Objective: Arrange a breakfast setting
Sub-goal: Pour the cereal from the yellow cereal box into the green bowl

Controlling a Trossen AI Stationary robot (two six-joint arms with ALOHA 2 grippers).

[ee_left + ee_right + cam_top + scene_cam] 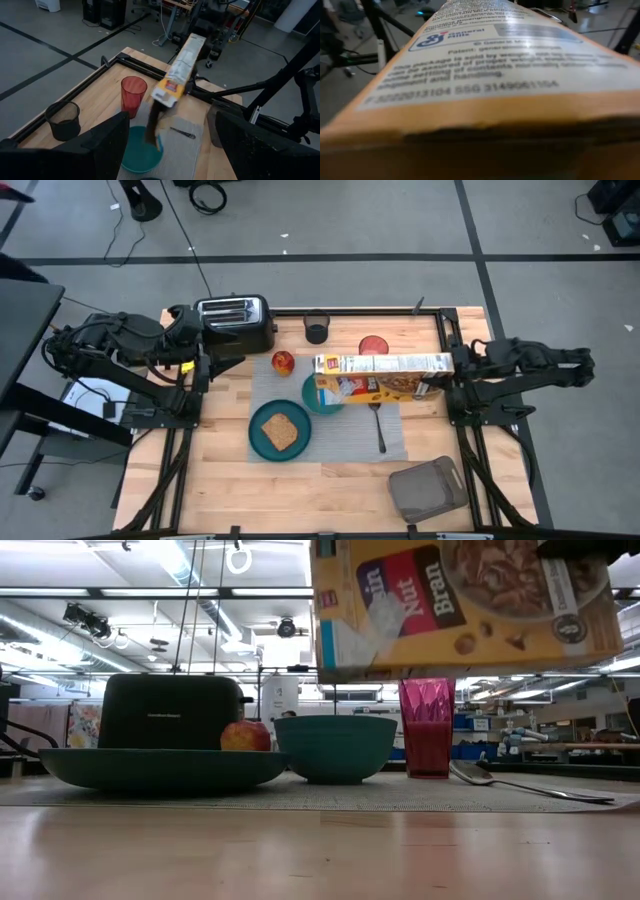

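Cereal box over the bowl, and nothing's falling yet!

From the left: the left gripper (190, 330) waits by the toaster (235, 323), fingers spread; round teal plate (258, 442) carries toast (280, 431); glossy apple (283, 361); the teal bowl (312, 402) sits under a cardboard box (383, 376) clamped by the right gripper (447, 375).

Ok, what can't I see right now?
Cereal level in the bowl: cereal box covers it in the high view, its own wall hides it in the low view, the box's end blurs across part of it in the left wrist view.
Toast: behind the plate rim, low view.
Right wrist view: mostly box, little beyond.
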